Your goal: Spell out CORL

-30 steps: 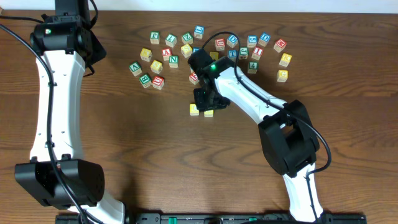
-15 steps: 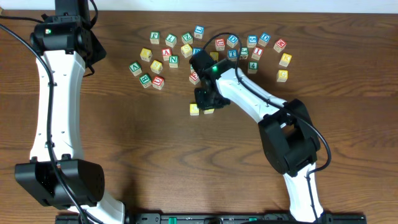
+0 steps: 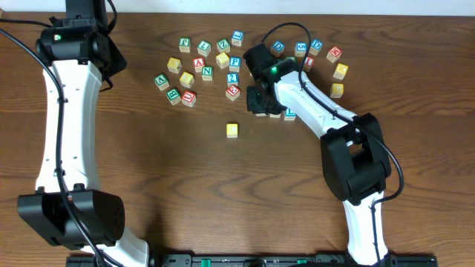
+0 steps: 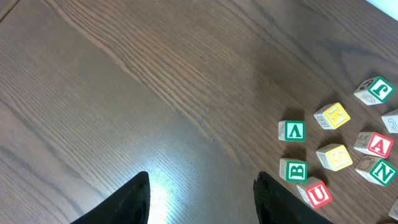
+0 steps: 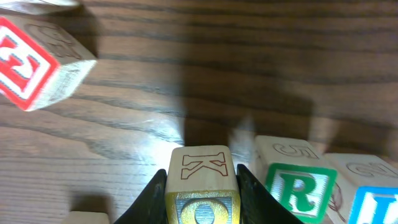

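Observation:
My right gripper [image 5: 202,202] is shut on a cube [image 5: 202,186] with a yellow O face toward the camera and an outlined K on top. In the overhead view the right gripper [image 3: 259,102] covers that cube. Immediately right of it stands the white cube with the green R [image 5: 298,185] [image 3: 275,113], then a blue-lettered cube [image 5: 378,200] [image 3: 290,113], cut off at the frame edge. A single yellow-topped cube [image 3: 232,130] sits alone, nearer the table's front, letter unreadable. My left gripper [image 4: 202,196] hangs open over bare wood at far left.
Several other letter cubes are scattered along the back [image 3: 200,65] [image 3: 330,55]. A red E cube [image 5: 31,62] [image 3: 233,92] lies left of my right gripper. In the left wrist view, green V [image 4: 291,130], green B [image 4: 293,170] and red U [image 4: 317,194] cubes sit at right.
My right gripper shut on the second yellow cube beside the lone one and carried it back and to the right, next to the R cube. The left arm has not moved.

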You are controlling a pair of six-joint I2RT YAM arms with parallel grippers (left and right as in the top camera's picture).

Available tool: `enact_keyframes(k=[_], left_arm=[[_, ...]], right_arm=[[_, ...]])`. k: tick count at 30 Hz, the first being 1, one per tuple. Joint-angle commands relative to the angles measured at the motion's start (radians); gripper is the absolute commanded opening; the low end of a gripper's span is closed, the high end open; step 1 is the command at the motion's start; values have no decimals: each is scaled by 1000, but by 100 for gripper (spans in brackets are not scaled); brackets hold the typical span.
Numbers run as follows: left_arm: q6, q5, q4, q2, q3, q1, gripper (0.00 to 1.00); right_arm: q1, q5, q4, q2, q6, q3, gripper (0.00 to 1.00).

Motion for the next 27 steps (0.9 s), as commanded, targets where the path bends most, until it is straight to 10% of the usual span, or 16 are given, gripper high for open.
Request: enact_keyframes(k=[1,27], left_arm=[[6,-14,-2,13,-12,0,53],[6,-13,-2,13,-12,0,53]], right_arm=[[3,34,-9,-16,27,18,25],[3,56,-35,-16,63,19,39]])
